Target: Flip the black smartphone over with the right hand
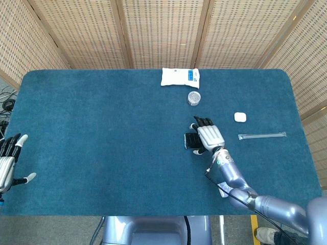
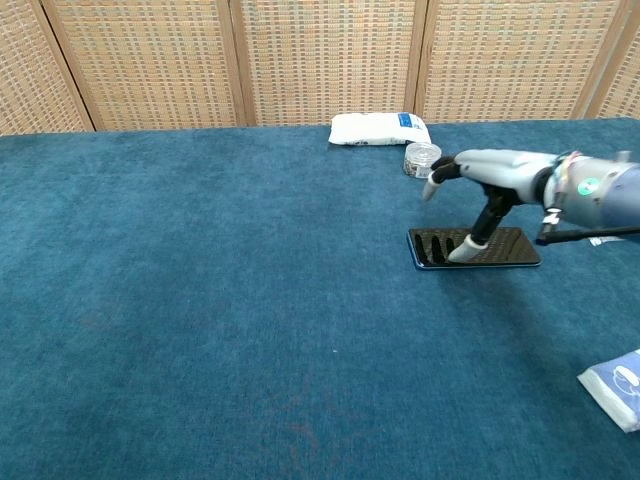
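The black smartphone (image 2: 510,247) lies flat and screen-up on the blue table, right of centre. My right hand (image 2: 492,176) hovers over it with its fingers stretched out forward and a little to the left, close together. Its thumb points down and its tip (image 2: 461,251) hovers just off the phone's near edge. In the head view the right hand (image 1: 208,137) covers most of the smartphone (image 1: 189,141), so only the phone's left end shows. My left hand (image 1: 7,164) sits at the table's near left edge, fingers spread, holding nothing.
A white packet (image 1: 180,76) and a small clear jar (image 1: 193,97) stand behind the phone. A white earbud case (image 1: 240,117) and a long clear wrapped stick (image 1: 261,135) lie to its right. A small plastic packet (image 2: 615,385) lies near the front right.
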Tool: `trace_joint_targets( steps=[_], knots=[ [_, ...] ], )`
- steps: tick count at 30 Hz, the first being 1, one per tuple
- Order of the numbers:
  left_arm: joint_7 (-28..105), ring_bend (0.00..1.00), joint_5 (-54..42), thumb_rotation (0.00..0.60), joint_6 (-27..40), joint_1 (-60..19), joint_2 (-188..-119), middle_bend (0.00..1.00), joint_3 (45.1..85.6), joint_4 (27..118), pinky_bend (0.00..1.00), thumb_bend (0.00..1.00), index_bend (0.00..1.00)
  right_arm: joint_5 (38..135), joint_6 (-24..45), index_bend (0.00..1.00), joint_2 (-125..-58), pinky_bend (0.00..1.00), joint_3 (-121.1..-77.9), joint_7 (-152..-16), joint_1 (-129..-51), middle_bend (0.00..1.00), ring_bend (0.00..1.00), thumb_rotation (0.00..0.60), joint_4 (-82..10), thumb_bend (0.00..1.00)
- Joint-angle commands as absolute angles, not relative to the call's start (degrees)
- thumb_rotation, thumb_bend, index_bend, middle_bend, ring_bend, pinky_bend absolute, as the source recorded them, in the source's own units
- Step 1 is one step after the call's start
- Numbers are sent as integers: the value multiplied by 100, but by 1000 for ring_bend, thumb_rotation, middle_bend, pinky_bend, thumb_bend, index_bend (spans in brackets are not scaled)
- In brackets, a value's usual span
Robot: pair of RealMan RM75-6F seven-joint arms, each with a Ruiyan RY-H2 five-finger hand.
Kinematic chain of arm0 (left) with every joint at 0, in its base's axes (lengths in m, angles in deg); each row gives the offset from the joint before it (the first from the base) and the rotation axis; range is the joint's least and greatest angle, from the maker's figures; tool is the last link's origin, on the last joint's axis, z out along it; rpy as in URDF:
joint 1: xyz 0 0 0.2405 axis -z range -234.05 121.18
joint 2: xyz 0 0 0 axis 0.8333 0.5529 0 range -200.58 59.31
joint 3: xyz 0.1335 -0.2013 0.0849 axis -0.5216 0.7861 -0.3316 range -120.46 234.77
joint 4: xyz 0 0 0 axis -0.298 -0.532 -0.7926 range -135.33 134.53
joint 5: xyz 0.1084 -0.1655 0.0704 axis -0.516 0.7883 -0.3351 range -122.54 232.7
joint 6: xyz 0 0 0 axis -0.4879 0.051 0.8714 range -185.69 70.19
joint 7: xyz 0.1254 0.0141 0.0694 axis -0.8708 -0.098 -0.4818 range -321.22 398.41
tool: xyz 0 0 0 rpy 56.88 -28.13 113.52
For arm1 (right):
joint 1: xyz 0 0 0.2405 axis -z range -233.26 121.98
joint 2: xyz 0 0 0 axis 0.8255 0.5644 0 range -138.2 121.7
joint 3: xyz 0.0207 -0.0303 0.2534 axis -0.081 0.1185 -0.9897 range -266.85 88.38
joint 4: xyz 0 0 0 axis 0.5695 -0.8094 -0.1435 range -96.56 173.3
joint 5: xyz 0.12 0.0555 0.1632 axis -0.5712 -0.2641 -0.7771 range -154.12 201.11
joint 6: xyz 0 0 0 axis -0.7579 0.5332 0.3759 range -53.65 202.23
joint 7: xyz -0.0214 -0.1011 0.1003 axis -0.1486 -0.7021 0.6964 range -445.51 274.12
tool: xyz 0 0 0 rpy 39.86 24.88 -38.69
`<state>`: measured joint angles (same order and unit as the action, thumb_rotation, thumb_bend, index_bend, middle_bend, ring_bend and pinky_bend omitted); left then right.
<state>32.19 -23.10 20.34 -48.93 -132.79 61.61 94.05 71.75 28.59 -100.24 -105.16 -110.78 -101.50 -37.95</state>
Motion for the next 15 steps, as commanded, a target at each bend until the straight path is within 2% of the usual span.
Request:
trace_joint_targets(
  steps=[1, 15],
  knots=[
    [3260, 0, -2270, 600, 2013, -4876, -13253, 0, 6183, 9400, 0, 0, 0, 7029, 2816, 236, -10274, 0, -10423, -11293, -10329, 0, 0, 600, -3539, 131],
    [3330, 0, -2180, 600, 1971, -4849, -13222, 0, 6190, 9387, 0, 0, 0, 6931, 2982, 247, -10633, 0, -10361, -11133, -10539, 0, 0, 600, -2946, 168]
  ],
)
